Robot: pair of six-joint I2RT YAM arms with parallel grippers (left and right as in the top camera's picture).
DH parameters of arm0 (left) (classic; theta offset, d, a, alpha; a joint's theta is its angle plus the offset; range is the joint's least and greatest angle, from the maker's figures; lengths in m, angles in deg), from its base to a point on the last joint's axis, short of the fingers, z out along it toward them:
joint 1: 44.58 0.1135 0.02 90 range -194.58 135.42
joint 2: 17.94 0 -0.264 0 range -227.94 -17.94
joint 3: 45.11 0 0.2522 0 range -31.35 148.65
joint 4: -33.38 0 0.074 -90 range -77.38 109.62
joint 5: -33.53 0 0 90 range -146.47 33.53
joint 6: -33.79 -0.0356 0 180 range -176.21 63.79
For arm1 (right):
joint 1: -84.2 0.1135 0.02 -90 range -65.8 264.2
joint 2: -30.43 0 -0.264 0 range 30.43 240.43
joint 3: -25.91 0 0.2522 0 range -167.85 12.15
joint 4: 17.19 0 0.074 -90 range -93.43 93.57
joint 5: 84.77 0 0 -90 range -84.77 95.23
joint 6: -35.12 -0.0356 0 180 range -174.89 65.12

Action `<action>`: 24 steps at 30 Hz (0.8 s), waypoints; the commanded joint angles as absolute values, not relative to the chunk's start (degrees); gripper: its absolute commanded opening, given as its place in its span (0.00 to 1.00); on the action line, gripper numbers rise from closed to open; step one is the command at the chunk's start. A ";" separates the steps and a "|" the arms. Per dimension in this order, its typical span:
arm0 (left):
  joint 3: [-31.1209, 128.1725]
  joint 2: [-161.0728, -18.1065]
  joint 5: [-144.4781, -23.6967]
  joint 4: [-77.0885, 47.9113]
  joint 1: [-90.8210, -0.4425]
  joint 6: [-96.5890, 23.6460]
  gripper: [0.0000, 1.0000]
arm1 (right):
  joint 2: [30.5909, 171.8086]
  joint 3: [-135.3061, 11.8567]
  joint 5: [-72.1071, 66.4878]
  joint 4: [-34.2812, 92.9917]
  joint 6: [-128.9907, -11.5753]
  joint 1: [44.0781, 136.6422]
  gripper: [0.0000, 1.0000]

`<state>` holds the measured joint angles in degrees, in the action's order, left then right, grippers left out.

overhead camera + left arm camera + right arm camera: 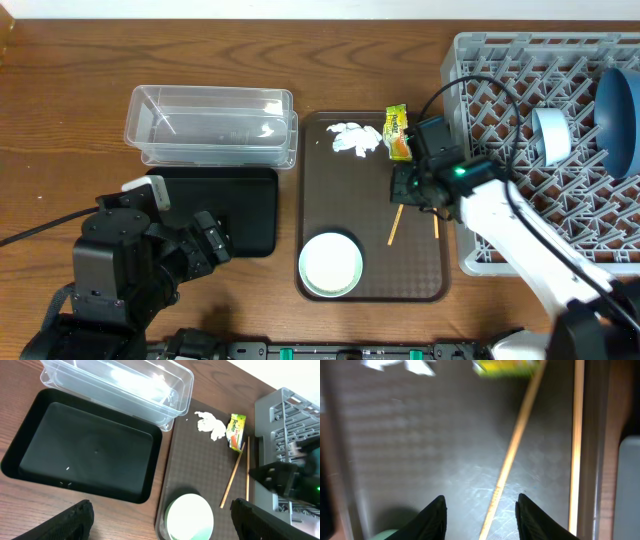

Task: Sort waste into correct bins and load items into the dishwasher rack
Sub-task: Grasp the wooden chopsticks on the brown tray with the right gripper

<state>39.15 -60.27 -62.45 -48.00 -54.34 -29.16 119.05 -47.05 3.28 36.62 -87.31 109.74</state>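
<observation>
We note the right pincer (481,510) spread over the brown serving tray (410,460), with one slanted chopstick (512,455) running between its fingers. The stick lies flat and thin, so we judge a shallow close could roll it out. Just right of the pincer, the second chopstick (577,435) hugs the tray wall and may get left behind. Ahead, the slanted stick's tip meets the snack wrapper (507,366), and lifting might drag it. Farther right stands the dishwasher rack (500,60). The left pincer (212,240), well apart, is spread too.
</observation>
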 commanded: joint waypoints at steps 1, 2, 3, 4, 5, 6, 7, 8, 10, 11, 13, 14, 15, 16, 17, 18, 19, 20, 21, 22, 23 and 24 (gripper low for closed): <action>39.80 -60.18 -61.77 -48.08 -54.12 -29.09 0.89 | 124.58 -45.80 7.21 36.43 -94.72 110.37 0.46; 39.80 -60.18 -61.77 -48.08 -54.12 -29.09 0.90 | 125.87 -45.80 7.19 35.75 -94.78 110.37 0.48; 39.80 -60.18 -61.77 -48.08 -54.12 -29.09 0.89 | 127.35 -45.80 7.19 34.94 -95.03 110.37 0.50; 39.80 -60.18 -61.77 -48.08 -54.12 -29.09 0.90 | 128.58 -45.80 7.17 34.33 -95.18 110.35 0.51; 39.80 -60.18 -61.77 -48.08 -54.12 -29.09 0.89 | 129.82 -45.80 7.17 33.61 -95.20 110.37 0.51; 39.80 -60.18 -61.77 -48.08 -54.12 -29.09 0.90 | 131.09 -45.80 7.17 33.15 -95.20 110.37 0.49; 39.80 -60.18 -61.77 -48.08 -54.12 -29.09 0.90 | 132.07 -45.80 7.19 32.97 -95.64 110.37 0.46; 39.80 -60.18 -61.77 -48.08 -54.12 -29.09 0.89 | 133.01 -45.80 7.19 32.97 -96.21 110.35 0.43; 39.80 -60.18 -61.77 -48.08 -54.12 -29.09 0.89 | 134.11 -45.80 7.17 33.02 -96.66 110.37 0.34; 39.80 -60.18 -61.77 -48.08 -54.12 -29.09 0.90 | 134.35 -45.80 6.84 33.17 -96.64 110.35 0.23; 39.80 -60.18 -61.77 -48.08 -54.12 -29.09 0.90 | 134.21 -45.80 6.27 34.09 -96.66 110.37 0.06; 39.80 -60.18 -61.77 -48.08 -54.12 -29.09 0.89 | 133.89 -45.82 6.29 34.83 -96.66 110.37 0.01; 39.80 -60.16 -61.77 -48.08 -54.12 -29.09 0.90 | 133.30 -45.82 6.34 35.75 -96.90 110.35 0.01; 39.80 -60.18 -61.77 -48.08 -54.12 -29.09 0.89 | 132.60 -45.82 6.58 36.56 -97.47 110.28 0.01; 39.80 -60.18 -61.77 -48.08 -54.12 -29.09 0.90 | 131.74 -45.80 6.82 37.15 -97.76 110.28 0.01; 39.80 -60.18 -61.77 -48.08 -54.12 -29.09 0.90 | 130.67 -45.80 7.28 37.37 -97.71 110.30 0.01; 39.80 -60.18 -61.77 -48.08 -54.12 -29.09 0.89 | 129.36 -45.82 7.89 37.45 -97.71 110.30 0.01; 39.80 -60.18 -61.77 -48.08 -54.12 -29.09 0.90 | 127.64 -45.82 8.63 37.45 -97.63 110.30 0.01; 39.80 -60.18 -61.77 -48.08 -54.12 -29.09 0.90 | 125.91 -45.82 9.42 37.61 -97.19 110.30 0.01; 39.80 -60.18 -61.77 -48.08 -54.12 -29.09 0.89 | 123.66 -45.82 10.08 37.85 -96.12 110.30 0.01; 39.80 -60.18 -61.77 -48.08 -54.12 -29.09 0.89 | 121.56 -45.82 10.88 38.02 -95.07 110.28 0.01; 39.80 -60.18 -61.77 -48.08 -54.12 -29.09 0.90 | 119.35 -45.82 11.45 38.13 -94.19 110.24 0.01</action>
